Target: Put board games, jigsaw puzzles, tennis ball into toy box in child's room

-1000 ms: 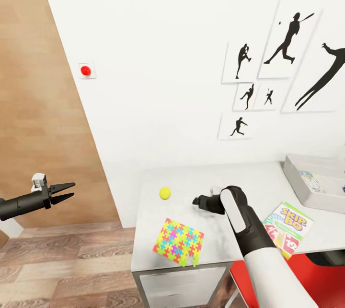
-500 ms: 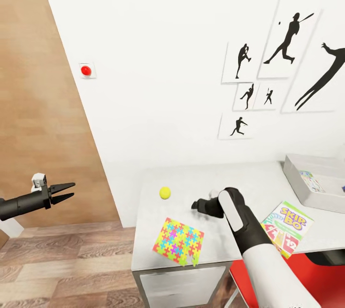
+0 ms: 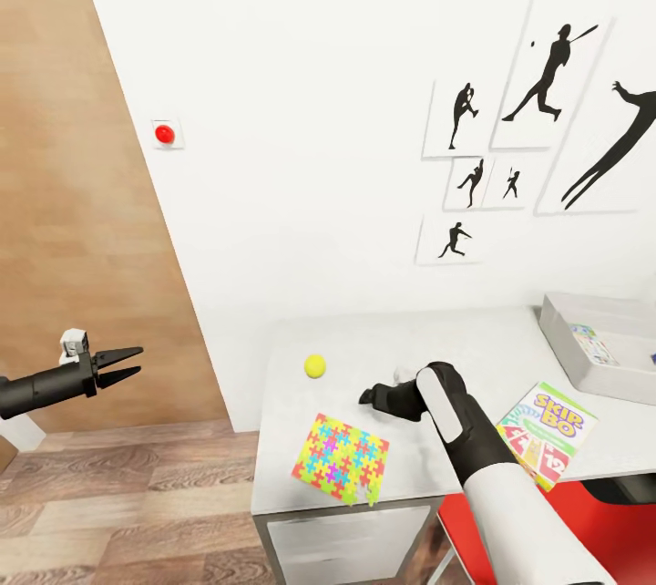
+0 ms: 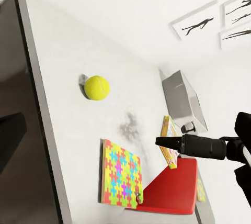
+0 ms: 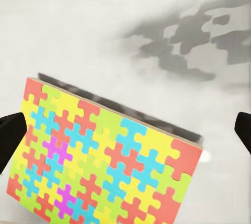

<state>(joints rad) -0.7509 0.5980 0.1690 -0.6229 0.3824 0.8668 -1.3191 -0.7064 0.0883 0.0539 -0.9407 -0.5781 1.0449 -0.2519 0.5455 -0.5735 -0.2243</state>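
Note:
A jigsaw puzzle (image 3: 341,459) lies near the front edge of the table (image 3: 474,339), with one corner over the edge. My right gripper (image 3: 369,397) hovers just behind it, open; in the right wrist view its fingertips (image 5: 10,135) stand wide apart over the jigsaw puzzle (image 5: 104,156). The tennis ball (image 3: 314,366) rests to the left of that gripper. The Skip-Bo board game (image 3: 545,433) lies right of my forearm. A white-blue board game (image 3: 592,343) sits inside the toy box (image 3: 629,366) at the far right. My left gripper (image 3: 128,364) hangs open and empty, off the table's left end.
A red chair (image 3: 583,521) is tucked under the table at the front right. White drawers (image 3: 346,549) sit below the table's left end. The white wall with silhouette pictures (image 3: 547,93) runs behind. Wooden floor (image 3: 118,512) lies to the left.
My right gripper has slid a little leftward and toward the front of the table, closer to the jigsaw puzzle. The left arm has stayed put.

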